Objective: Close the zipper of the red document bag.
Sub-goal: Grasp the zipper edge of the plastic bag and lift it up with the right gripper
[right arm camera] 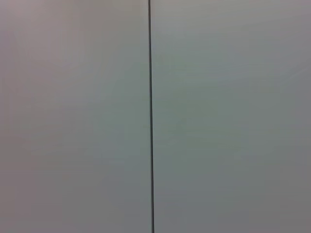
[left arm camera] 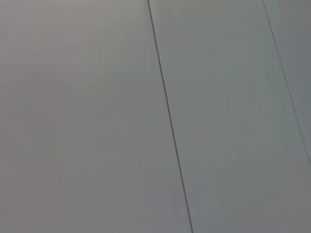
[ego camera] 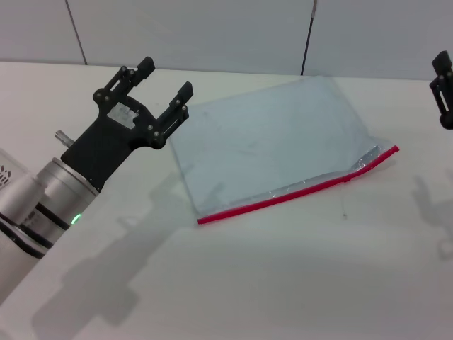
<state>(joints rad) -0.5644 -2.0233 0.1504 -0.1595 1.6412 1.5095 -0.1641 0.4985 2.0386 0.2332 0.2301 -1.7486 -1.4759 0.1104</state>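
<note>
The red document bag (ego camera: 269,138), a flat pale-blue translucent pouch, lies on the white table in the head view, turned at an angle. Its zipper (ego camera: 283,196) is a thin red strip along the near long edge. Toward the right end that edge lifts and gapes a little. I cannot pick out the slider for certain. My left gripper (ego camera: 166,76) hovers open just left of the bag's far left corner and holds nothing. Only part of my right gripper (ego camera: 442,88) shows at the right edge, well clear of the bag. Neither wrist view shows the bag.
The table (ego camera: 283,283) stretches white and bare in front of the bag. A grey panelled wall (ego camera: 212,28) stands behind it. Both wrist views show only wall panels with a dark seam (left arm camera: 170,126) (right arm camera: 150,116).
</note>
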